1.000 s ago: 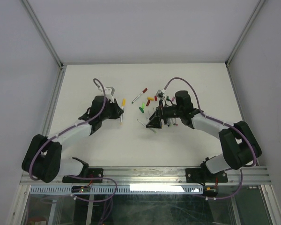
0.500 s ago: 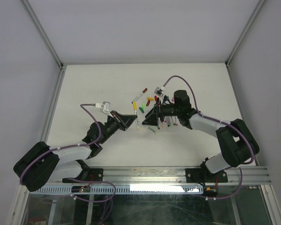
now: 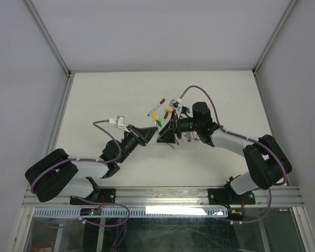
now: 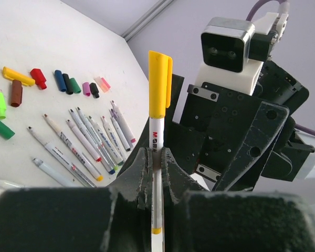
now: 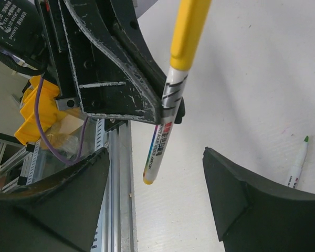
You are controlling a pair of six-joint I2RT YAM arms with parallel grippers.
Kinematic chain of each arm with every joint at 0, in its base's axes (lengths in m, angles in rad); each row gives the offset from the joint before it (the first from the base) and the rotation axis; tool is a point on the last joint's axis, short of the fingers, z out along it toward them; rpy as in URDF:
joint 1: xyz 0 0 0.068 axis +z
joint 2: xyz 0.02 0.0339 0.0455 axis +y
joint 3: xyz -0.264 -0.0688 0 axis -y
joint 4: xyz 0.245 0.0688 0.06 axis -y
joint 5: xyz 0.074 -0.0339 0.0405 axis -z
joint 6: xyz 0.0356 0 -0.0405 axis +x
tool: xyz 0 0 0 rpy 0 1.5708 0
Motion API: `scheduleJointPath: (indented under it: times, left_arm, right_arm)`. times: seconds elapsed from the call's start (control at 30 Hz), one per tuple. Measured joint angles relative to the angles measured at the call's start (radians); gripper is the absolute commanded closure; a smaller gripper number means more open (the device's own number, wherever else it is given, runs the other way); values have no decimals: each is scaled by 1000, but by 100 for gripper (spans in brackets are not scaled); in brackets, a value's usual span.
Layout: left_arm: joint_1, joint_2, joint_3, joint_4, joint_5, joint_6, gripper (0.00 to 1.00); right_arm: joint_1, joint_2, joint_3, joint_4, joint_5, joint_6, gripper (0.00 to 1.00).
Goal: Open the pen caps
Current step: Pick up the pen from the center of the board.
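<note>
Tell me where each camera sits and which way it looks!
Top camera: high behind the arms, looking down at the table; both arms show.
Left wrist camera: on the left arm, looking along the left fingers, shut on the yellow pen, toward the right arm.
Right wrist camera: on the right arm, looking between the open right fingers at the left fingers.
Both wrist cameras see the yellow pen.
</note>
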Motion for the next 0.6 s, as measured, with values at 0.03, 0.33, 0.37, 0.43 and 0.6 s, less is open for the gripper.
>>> scheduleJointPath:
  times: [0.03,0.33,0.37,0.43,0.6]
  left_arm:
    - [-1,9,1,11,-2,-2,100]
    - [-27,45,10,57,-19,-5,100]
    - [-28,48,12,61,-19,-5,100]
    - [-34,52,16,68,-21,-5,100]
    - [-39,56,17,79,-20,-2,95]
  right_arm:
    - [4,0,0,1,0,2,31]
    - [18,0,0,-1,-3,21,70]
    - [18,0,0,-2,-4,22,76]
    - [18,0,0,-3,-5,24,89]
    - [14,0,0,-21,0,38,100]
